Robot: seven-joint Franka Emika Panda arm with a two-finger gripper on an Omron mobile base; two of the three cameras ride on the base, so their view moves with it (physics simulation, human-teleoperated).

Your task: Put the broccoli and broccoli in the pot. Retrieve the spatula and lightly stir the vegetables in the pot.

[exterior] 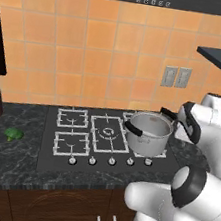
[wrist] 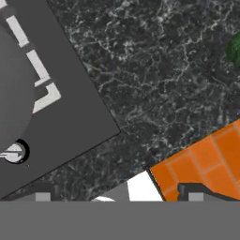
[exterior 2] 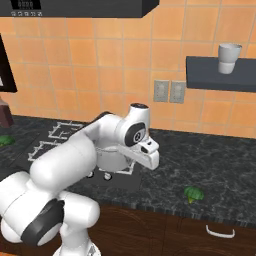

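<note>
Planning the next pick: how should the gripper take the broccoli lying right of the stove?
Come straight down on the broccoli and close across its bumpy green head. It lies low and alone on the dark counter, with free room around it. Its stem direction is too small to tell.

The white arm rises from its rounded base joints and folds forward, its upper links reaching out to the robot's right side, with the wrist bent so the hand faces downward. The tool [wrist: 118, 196] has its two dark fingertips [wrist: 41, 193] set wide apart with nothing between them. From the base views the fingers themselves seem hidden behind the wrist housing, so their spread reads best from the hand view.
</note>
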